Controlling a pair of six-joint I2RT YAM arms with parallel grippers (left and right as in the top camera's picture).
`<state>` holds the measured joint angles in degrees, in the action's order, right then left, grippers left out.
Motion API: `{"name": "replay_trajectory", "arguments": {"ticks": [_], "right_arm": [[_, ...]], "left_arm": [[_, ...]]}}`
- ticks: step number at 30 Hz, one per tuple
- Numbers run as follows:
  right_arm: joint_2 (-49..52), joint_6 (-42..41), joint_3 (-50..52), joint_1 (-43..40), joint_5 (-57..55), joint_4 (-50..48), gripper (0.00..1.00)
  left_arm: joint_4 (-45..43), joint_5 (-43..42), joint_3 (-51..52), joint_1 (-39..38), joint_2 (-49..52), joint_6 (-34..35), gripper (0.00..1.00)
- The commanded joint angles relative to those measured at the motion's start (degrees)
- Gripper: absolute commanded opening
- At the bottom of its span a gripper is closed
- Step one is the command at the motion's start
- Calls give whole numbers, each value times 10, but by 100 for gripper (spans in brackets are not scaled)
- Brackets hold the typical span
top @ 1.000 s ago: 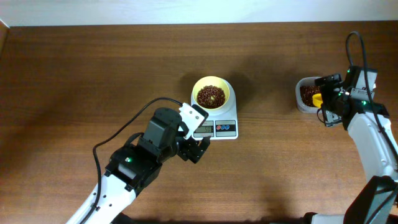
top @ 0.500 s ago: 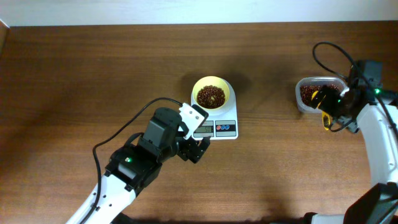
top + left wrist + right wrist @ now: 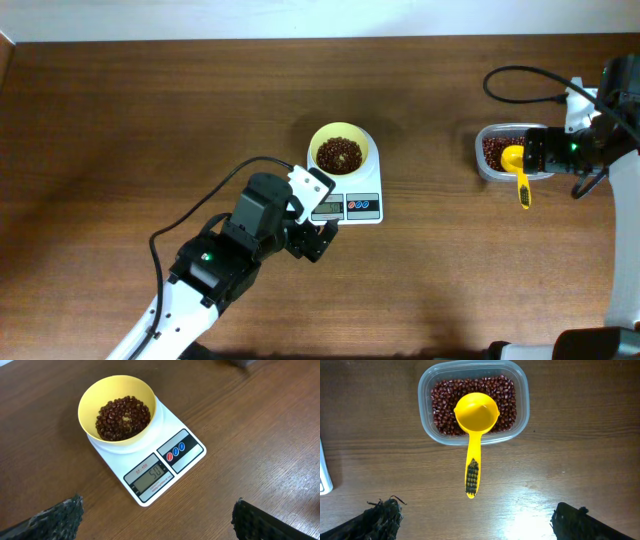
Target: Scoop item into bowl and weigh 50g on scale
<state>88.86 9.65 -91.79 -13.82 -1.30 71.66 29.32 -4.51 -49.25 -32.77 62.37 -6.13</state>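
Hovering well above the desk (image 3: 150, 120) beside the front left corner of the scale (image 3: 172, 452), the left claw (image 3: 316, 240) is spread wide and grasps nothing. Its wrist camera looks down at a slant on the readout, so I take this pose to be a way of watching the weighing, not of handling anything.

The scale sits mid-desk with its display (image 3: 150, 474) and red and blue buttons facing the robot, which keeps the figures readable. They appear to show 50. The bowl (image 3: 120, 443) stands centred on the platform, clear of the display, so its whole load bears on the scale. Inside it the beans (image 3: 122, 416) form a modest heap well below the rim. Judging from that reading, the target weight seems to be met and little or nothing is left to add.

Well apart to the right, the clear tub (image 3: 524, 402) holds the bean stock (image 3: 445, 405). The yellow scoop (image 3: 476, 412) lies with its cup resting on that stock and its handle jutting out over the near rim above the desk. That looks like a sensible parking spot, since any stray grains fall back into the tub. The right claw (image 3: 537, 155) is released too: its fingers (image 3: 382, 516) stand wide high above the desk, touching neither scoop nor tub.
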Motion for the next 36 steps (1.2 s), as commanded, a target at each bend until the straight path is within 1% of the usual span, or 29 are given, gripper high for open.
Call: {"name": "replay_trajectory", "arguments": {"ticks": [1, 21, 22, 24, 26, 36], "right_arm": [[-4, 6, -10, 3, -7, 0, 99], [-4, 6, -10, 3, -7, 0, 99], [-4, 6, -10, 3, -7, 0, 99], [-4, 6, -10, 3, -7, 0, 99], [-4, 6, -10, 3, -7, 0, 99], [-4, 6, -10, 3, -7, 0, 99]], "left_arm": [[-1, -2, 5, -1, 0, 7, 99], [-1, -2, 5, -1, 0, 7, 99], [28, -15, 5, -1, -1, -9, 99], [117, -17, 5, -1, -3, -8, 99], [166, -17, 5, -1, -3, -8, 99], [169, -17, 5, -1, -3, -8, 99]]}}
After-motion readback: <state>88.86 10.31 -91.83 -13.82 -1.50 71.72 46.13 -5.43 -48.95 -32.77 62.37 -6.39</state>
